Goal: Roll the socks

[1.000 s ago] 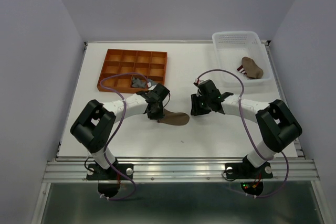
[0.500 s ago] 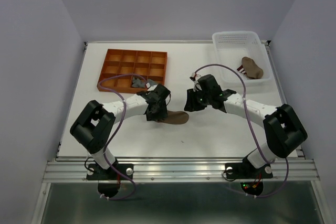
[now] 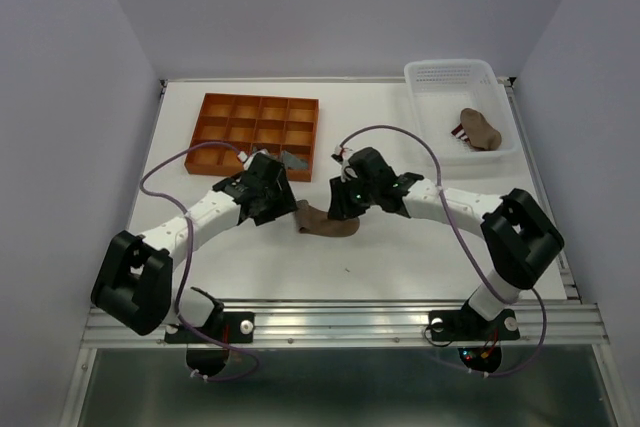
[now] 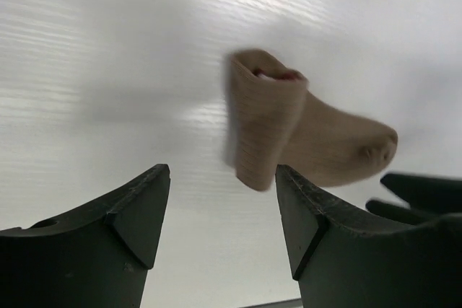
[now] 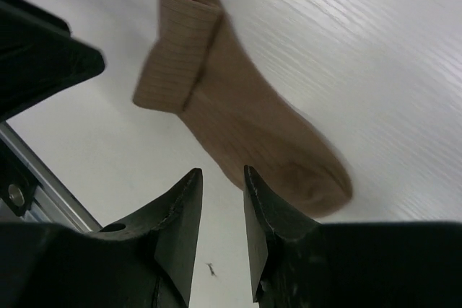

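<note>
My left claw [image 3: 275,202] and my right claw [image 3: 343,202] face each other low over the middle of the desk [image 3: 400,257]. The tan sock [image 3: 328,224] lies flat between and just below them in the overhead view.

In my left wrist view the left claw [image 4: 221,171] stands wide with nothing in it, only bare desk showing between the two fingers. The tan sock [image 4: 317,142] sits just beyond the tips, right of centre. Its cuff [image 4: 261,124] is folded back over the leg and its toe points to the right of the frame. The dark tips of my other claw show at the lower right.

In my right wrist view the right claw [image 5: 221,171] is narrow, with only a slim gap and nothing gripped. The tan sock [image 5: 245,128] runs diagonally just past its tips, with the folded cuff at the upper left and the toe at the lower right.

At the upper left of the overhead view stands an orange tray [image 3: 255,99] with a grey sock [image 3: 293,158] in its near row, toward the right end. At the upper right is a white basket [image 3: 450,72] holding a brown sock [image 3: 482,129] with a red-and-white striped part.
</note>
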Controlling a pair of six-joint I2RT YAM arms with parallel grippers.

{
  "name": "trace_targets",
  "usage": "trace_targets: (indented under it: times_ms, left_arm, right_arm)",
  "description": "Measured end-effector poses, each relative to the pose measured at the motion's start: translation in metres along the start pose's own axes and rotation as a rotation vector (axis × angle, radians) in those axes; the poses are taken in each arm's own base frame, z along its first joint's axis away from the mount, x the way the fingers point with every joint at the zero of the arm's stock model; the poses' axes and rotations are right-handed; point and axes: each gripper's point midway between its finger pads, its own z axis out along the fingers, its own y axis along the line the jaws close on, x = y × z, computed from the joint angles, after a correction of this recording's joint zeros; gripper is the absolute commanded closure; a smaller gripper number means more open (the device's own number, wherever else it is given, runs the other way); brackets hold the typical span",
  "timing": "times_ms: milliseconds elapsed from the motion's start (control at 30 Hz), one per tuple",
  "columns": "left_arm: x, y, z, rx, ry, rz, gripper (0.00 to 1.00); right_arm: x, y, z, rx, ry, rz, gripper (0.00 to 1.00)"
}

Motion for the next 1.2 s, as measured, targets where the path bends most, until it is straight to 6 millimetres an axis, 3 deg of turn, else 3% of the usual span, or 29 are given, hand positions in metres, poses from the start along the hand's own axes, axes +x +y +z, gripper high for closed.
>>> trace_targets:
  times_ms: [200, 400, 700, 867, 1200]
  left_arm:
    - [-0.027, 0.044, 0.010, -0.058, -0.036, -0.149, 0.29]
    - [-0.041, 0.074, 0.009, -0.083, -0.066, -0.252, 0.29]
    - [-0.057, 0.087, -0.005, -0.066, -0.136, -0.292, 0.29]
    - [-0.053, 0.088, -0.003, -0.056, -0.121, -0.289, 0.29]
    - [-0.051, 0.082, 0.003, -0.025, -0.098, -0.283, 0.29]
  right_arm:
    - [-0.012, 0.057, 0.030, -0.004, -0.027, -0.140, 0.65]
    - [-0.022, 0.084, 0.066, 0.077, -0.058, -0.236, 0.65]
    - [-0.013, 0.066, 0.094, 0.289, -0.032, -0.316, 0.64]
    - [-0.007, 0.053, 0.091, 0.384, -0.017, -0.352, 0.62]
    - [-0.008, 0.047, 0.085, 0.466, -0.030, -0.410, 0.62]
